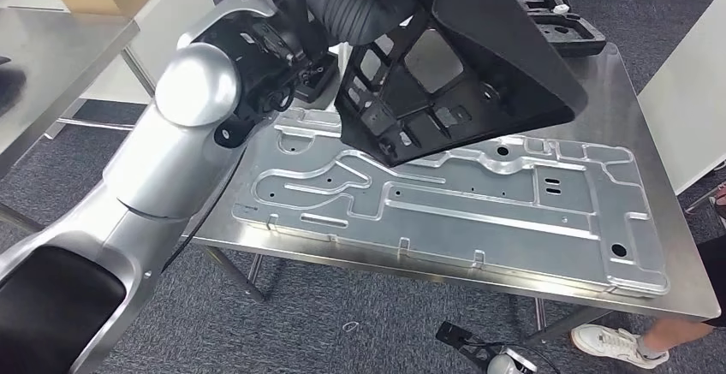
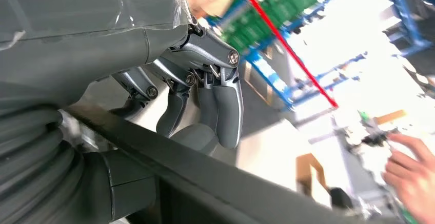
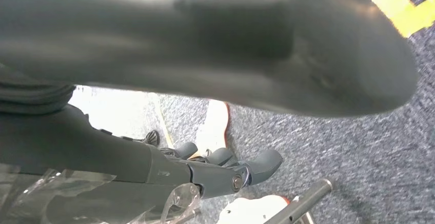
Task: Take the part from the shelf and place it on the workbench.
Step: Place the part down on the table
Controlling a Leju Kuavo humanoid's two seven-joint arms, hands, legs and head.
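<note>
We see the black part (image 1: 462,57) raised above the steel worktop (image 1: 629,83), over a stamped metal panel (image 1: 462,198) lying flat on it. Our left hand (image 2: 205,101) curls its fingers (image 2: 225,111) over the part's edge, gripping it. Our right hand (image 3: 225,170) hangs over the floor away from the part with fingers bent, and does not grip it.

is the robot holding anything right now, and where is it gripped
Yes: the black plastic part is carried above the workbench. The left robot hand curls over its straight edge; the right robot hand does not grip it.
</note>
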